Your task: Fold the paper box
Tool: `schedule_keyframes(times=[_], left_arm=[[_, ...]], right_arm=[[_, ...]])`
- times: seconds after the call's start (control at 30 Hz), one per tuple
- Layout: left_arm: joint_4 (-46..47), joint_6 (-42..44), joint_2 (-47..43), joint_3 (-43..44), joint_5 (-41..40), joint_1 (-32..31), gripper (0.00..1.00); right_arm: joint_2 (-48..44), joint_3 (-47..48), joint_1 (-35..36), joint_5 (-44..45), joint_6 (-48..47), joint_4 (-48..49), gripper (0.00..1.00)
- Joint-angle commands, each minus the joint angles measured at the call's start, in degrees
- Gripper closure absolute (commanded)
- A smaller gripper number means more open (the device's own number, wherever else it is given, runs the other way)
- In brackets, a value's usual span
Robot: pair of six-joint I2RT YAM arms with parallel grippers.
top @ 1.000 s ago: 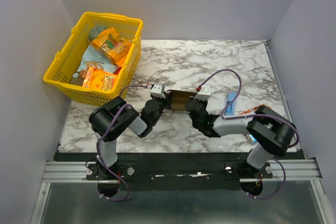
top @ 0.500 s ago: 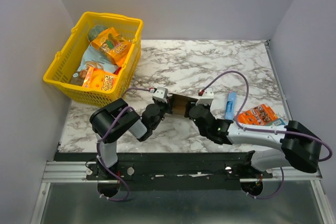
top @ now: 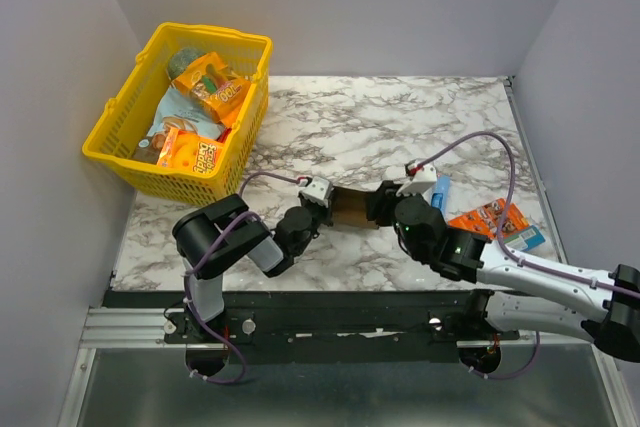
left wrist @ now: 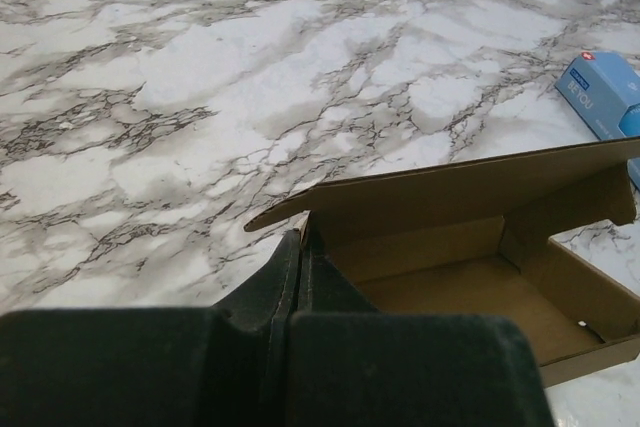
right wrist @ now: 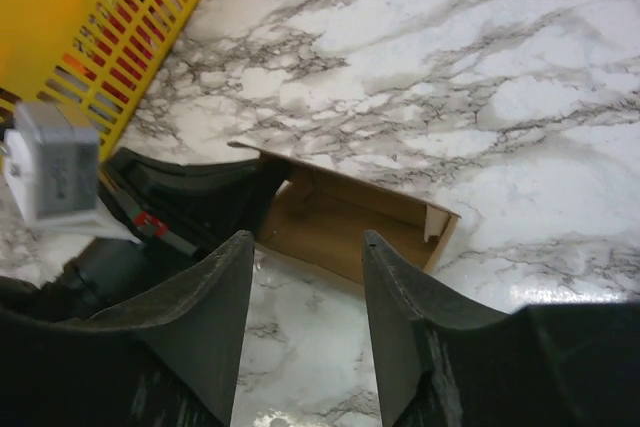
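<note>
Two arms meet at the near middle of the marble table [top: 400,117], well apart from the yellow basket [top: 110,137] at the far left. The right arm [top: 530,272] has swung outward and now lies higher and farther right than a second ago. The paper box [top: 352,208] sits open-topped between both claws, one long flap raised. The right gripper [right wrist: 305,247], closed at the box a second ago, now stands spread just off its right end, holding nothing. The left gripper [left wrist: 301,247] remains pressed together, pinching the box's left wall. Judgement: the right claw is re-positioning, and the flaps are not yet folded shut.
</note>
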Motion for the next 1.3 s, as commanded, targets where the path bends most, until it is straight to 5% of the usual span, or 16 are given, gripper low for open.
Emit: schedule_keyframes(times=[0.0, 0.43, 0.53, 0.6, 0.77, 1.27], left_arm=[[-6.6, 3.8, 0.8, -2.5, -2.1, -1.9, 1.0], [-7.1, 8.1, 0.1, -2.6, -5.8, -7.0, 1.0], [-8.9, 7.7, -1.3, -2.5, -6.5, -7.4, 0.85], [-10.7, 7.6, -2.7, -2.6, -6.8, -7.9, 0.64], [-16.1, 7.7, -5.9, -2.1, -7.4, -9.5, 0.42], [-32.5, 2.7, -21.1, -5.0, -5.9, -10.0, 0.13]], right_arm=[[3.9, 5.9, -4.6, -4.8, 0.5, -4.0, 0.47], [20.7, 6.6, -8.5, -9.5, 5.1, -0.4, 0.49], [21.0, 5.2, -8.5, -9.3, 6.9, -0.5, 0.5], [21.0, 4.2, -8.5, -9.3, 7.9, -0.5, 0.5], [21.7, 3.2, -8.5, -9.6, 9.4, -0.9, 0.5], [25.9, 2.3, -8.5, -9.4, 13.3, -0.9, 0.52]])
